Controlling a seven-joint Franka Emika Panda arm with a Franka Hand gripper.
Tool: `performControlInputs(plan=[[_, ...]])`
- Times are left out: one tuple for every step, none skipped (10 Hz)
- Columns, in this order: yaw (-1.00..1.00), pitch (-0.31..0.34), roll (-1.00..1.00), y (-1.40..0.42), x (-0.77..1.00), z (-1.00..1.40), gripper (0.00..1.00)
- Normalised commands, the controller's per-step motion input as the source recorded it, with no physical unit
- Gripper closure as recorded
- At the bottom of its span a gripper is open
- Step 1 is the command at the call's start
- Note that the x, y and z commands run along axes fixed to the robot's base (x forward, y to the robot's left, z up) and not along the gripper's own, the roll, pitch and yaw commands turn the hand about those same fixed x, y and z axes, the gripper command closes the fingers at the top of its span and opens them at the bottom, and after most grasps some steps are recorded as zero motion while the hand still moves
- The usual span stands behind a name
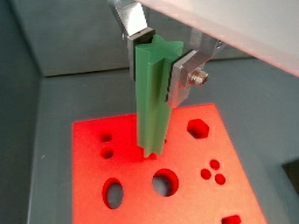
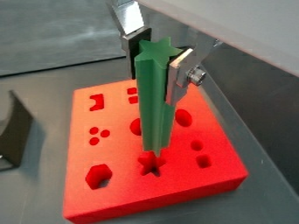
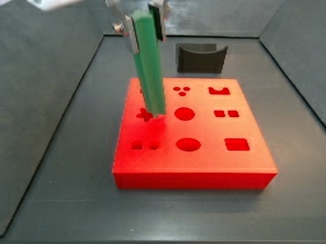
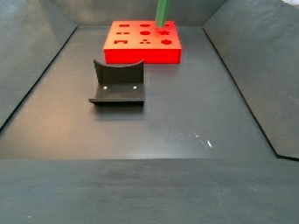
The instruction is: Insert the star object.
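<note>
You've got one star object (image 2: 156,96), one red block (image 3: 192,138) and one dark holder (image 4: 118,83). The star object is a long, smooth green prism with a star cross-section, upright, with the gripper (image 2: 162,48) clamped on its upper end by flat silver fingers (image 1: 186,77). Its lower tip sits at the star-shaped hole (image 2: 149,164) in the block's top. The block is flat and matte, with many cutouts of mixed shapes. The holder is a dark grey U, well apart from the block
</note>
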Motion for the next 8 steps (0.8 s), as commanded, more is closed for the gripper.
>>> performControlInputs(plan=[[-0.61, 0.009, 0.09, 0.07, -0.15, 0.14, 1.00], [-0.47, 0.040, 0.22, 0.00, -0.09, 0.33, 1.00], [-0.49, 0.036, 0.24, 0.00, 0.00, 0.24, 1.00], [-0.65, 0.041, 0.19, 0.00, 0.00, 0.11, 1.00], [-0.74, 0.101, 0.04, 0.01, 0.11, 0.00, 1.00], [-0.72, 0.100, 0.00, 0.05, 0.21, -0.26, 1.00], [-0.73, 0.113, -0.02, 0.06, 0.22, -0.38, 1.00], [-0.75, 0.156, -0.04, 0.02, 0.19, -0.35, 1.00]])
